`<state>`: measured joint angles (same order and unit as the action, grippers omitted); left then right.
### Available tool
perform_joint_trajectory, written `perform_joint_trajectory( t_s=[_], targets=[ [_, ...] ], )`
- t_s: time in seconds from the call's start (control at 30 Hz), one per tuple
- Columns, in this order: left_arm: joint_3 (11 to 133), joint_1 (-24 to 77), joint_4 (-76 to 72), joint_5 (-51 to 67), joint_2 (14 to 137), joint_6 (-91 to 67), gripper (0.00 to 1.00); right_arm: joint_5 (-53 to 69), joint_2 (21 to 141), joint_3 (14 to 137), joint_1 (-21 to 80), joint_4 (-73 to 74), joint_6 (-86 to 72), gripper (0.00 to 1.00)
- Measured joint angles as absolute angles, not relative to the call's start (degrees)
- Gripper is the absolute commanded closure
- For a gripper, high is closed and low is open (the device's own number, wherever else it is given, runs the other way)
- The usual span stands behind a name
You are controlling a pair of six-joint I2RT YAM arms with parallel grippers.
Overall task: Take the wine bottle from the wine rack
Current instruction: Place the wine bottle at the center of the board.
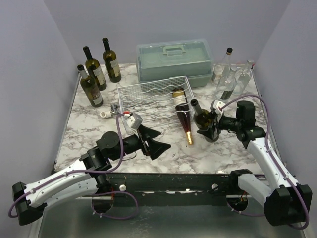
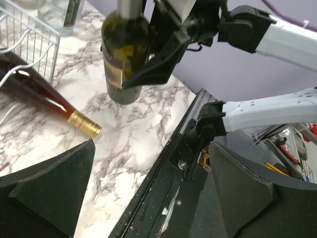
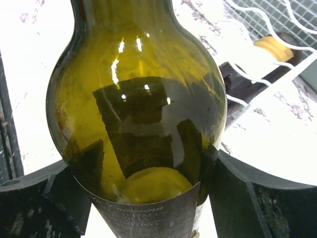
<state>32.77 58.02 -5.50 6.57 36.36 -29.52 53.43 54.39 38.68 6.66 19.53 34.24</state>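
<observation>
R gripper is clamping the green wine bottle upright just near-right of the wine rack, so it's prob. doing the set-down step, next needing a steady lower onto the table & release w/o tipping, while L gripper is hanging wide open.

Marble table — wine rack, plastic case, dark bottles back-left, clear bottles back-right.

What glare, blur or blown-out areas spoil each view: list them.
Top external: even light, sharp, soft shadows on the table. Left wrist: the left end effector looms dark, with little detail, in the foreground. Right wrist: the wine bottle shows bright specular spots, and the table behind is washed out white.
</observation>
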Motion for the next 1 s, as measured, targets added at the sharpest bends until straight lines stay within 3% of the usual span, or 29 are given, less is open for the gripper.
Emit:
perform_joint_trajectory(
  t_s=[0.53,0.77,1.0],
  targets=[
    [26.4,58.0,-7.8,2.5,31.6,-32.9,0.02,49.9,66.4,25.6,0.4,-33.0,10.3,1.0],
    [26.4,58.0,-8.9,2.0,32.8,-33.5,0.02,43.1,77.3,20.7,0.4,-57.5,2.0,1.0],
    [26.4,58.0,-9.1,1.9,33.0,-33.8,0.02,34.1,84.3,19.1,0.4,-72.7,-2.1,1.0]
  ],
)
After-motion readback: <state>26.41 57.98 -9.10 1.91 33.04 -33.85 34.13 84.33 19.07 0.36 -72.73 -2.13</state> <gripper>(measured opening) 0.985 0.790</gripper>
